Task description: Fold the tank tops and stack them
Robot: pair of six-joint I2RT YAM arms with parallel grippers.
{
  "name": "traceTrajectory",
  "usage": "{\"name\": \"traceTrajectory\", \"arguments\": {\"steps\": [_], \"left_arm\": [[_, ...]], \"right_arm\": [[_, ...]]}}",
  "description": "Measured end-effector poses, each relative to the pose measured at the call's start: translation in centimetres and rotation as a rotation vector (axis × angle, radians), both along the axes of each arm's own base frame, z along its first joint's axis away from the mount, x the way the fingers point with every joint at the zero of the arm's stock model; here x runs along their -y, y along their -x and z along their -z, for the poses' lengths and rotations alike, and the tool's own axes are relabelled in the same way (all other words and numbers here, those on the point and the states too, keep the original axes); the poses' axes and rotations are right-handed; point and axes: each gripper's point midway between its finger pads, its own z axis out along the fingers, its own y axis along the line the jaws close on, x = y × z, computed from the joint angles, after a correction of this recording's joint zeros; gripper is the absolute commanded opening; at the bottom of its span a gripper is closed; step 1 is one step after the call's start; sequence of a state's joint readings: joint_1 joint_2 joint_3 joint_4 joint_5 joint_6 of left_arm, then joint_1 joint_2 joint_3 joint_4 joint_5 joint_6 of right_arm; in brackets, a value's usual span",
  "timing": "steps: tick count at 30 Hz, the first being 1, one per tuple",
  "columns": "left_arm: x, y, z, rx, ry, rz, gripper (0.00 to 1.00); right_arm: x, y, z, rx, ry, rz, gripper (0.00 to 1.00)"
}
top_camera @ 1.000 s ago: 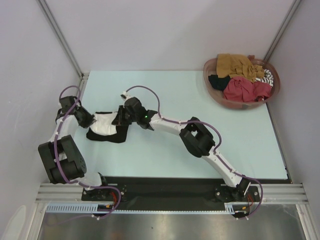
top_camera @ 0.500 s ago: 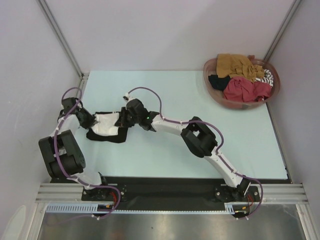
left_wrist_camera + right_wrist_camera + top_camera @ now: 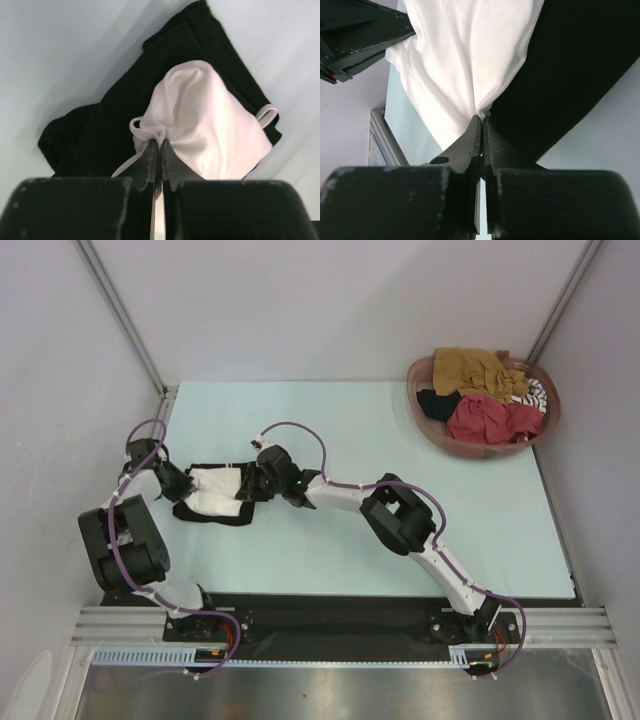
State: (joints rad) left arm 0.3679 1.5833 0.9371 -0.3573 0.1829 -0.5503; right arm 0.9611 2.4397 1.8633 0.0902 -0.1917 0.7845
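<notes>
A white tank top [image 3: 213, 489] lies on a larger black tank top [image 3: 222, 514] at the table's left. My left gripper [image 3: 188, 484] is shut on the white top's left end; in the left wrist view its tips [image 3: 159, 145] pinch a bunched white strap over the black cloth [image 3: 90, 145]. My right gripper [image 3: 247, 485] is shut on the white top's right end, and the right wrist view has its tips [image 3: 483, 119] nipping a white fold [image 3: 465, 55] beside black cloth [image 3: 570, 70]. More tank tops, mustard [image 3: 475, 370], red [image 3: 485, 420] and striped [image 3: 538, 392], sit in the basket.
A round reddish-brown basket [image 3: 424, 420] stands at the table's back right corner. The light blue table [image 3: 400, 440] stretches between the cloth pile and the basket. Grey walls and metal frame posts [image 3: 125, 315] close in the left and back sides.
Both grippers have lowered toward the table with the white top still held. The left gripper shifted slightly down and right, the right wrist dropped and the white cloth now lies flatter on the black one.
</notes>
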Motion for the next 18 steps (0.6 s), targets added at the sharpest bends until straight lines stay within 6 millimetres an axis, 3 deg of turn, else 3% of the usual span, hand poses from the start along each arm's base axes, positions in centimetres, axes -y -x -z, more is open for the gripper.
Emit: {"name": "traceTrajectory", "arguments": {"steps": [3, 6, 8, 10, 14, 18], "left_arm": [[-0.1, 0.7, 0.5, -0.023, -0.009, -0.018, 0.20], [-0.2, 1.1, 0.7, -0.032, -0.011, -0.035, 0.32], [-0.2, 1.4, 0.7, -0.034, -0.015, -0.048, 0.38], [-0.3, 1.4, 0.5, -0.032, -0.022, -0.054, 0.41], [-0.8, 1.7, -0.1, -0.028, -0.046, -0.075, 0.54], [-1.5, 2.2, -1.7, -0.008, -0.086, -0.105, 0.58]], "right_arm": [[0.0, 0.1, 0.2, -0.001, 0.000, -0.001, 0.01], [0.1, 0.2, 0.3, 0.001, 0.002, 0.001, 0.07], [0.2, 0.3, 0.2, 0.003, 0.004, 0.004, 0.17], [0.3, 0.4, 0.0, 0.009, 0.006, 0.006, 0.28], [0.6, 0.4, -0.6, 0.026, 0.009, 0.010, 0.36], [0.5, 0.3, -1.7, 0.048, -0.004, 0.014, 0.39]]}}
